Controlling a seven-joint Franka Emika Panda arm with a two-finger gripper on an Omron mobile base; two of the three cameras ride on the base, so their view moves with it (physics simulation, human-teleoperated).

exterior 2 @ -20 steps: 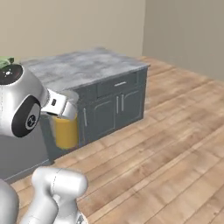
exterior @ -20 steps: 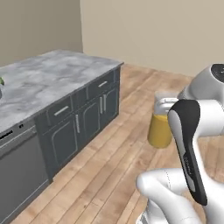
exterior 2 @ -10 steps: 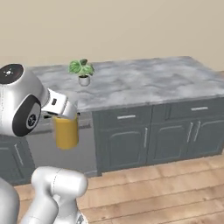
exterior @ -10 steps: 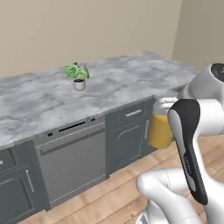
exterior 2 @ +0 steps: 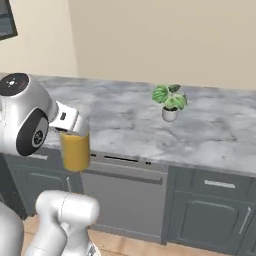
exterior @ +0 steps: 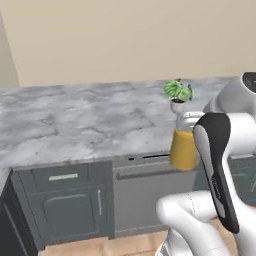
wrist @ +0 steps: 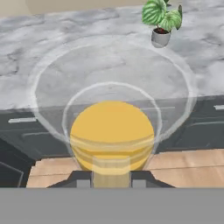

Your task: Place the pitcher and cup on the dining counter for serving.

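My gripper (exterior: 187, 121) is shut on the handle of the pitcher (exterior: 183, 148), a clear vessel that looks orange inside. It hangs upright in the air in front of the dining counter (exterior: 75, 120), just off its front edge and above the floor. From the right base the pitcher (exterior 2: 75, 152) hangs under the gripper (exterior 2: 75, 132), before the counter (exterior 2: 125, 115). The hand view looks down through the pitcher (wrist: 111, 131), with the gripper (wrist: 111, 180) at the bottom and the counter (wrist: 87, 43) beyond. The cup is out of view.
A small potted plant (exterior: 177, 95) (exterior 2: 170, 102) (wrist: 162, 19) stands on the marble top, a little behind and right of the pitcher. Dark grey drawers (exterior: 65, 200) and a dishwasher front (exterior 2: 125, 200) sit below. A beige wall (exterior: 125, 35) backs the counter.
The whole picture has swung as the base turned: the counter now lies square ahead and closer, with the plant near the pitcher. The pitcher stays in the gripper.
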